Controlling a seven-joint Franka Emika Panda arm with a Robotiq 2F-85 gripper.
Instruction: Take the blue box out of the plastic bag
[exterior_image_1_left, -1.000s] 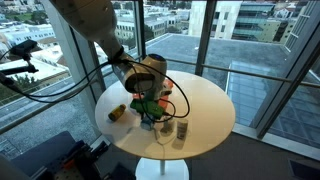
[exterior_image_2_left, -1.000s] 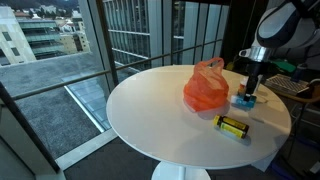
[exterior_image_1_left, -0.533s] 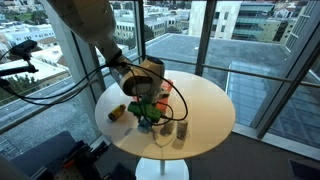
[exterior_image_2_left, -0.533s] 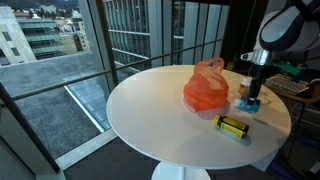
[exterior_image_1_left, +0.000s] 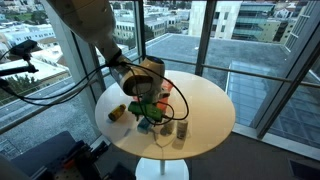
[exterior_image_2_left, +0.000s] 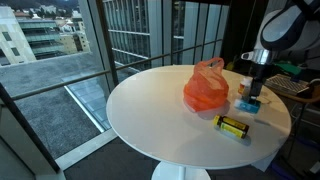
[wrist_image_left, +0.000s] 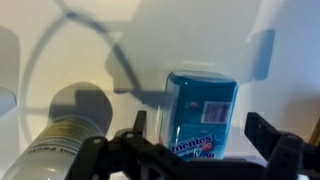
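The blue box (wrist_image_left: 203, 105) lies on the white table between the jaws of my gripper (wrist_image_left: 200, 130). The jaws stand wide open, with a gap on each side of the box, and the fingers (wrist_image_left: 262, 132) do not touch it. In an exterior view the gripper (exterior_image_2_left: 251, 94) hangs just over the blue box (exterior_image_2_left: 246, 103), to the right of the red-orange plastic bag (exterior_image_2_left: 205, 88). The bag sits crumpled on the table, apart from the box. In an exterior view the gripper (exterior_image_1_left: 150, 113) and arm cover most of the bag (exterior_image_1_left: 166, 87).
A yellow-and-black cylinder (exterior_image_2_left: 233, 126) lies near the table's front edge, close to the box. Two pale bottles (exterior_image_1_left: 174, 130) stand near the table (exterior_image_1_left: 205, 105) rim. Glass walls surround the table.
The jaws have opened and let go of the blue box, which now rests on the table. The gripper has shifted slightly sideways.
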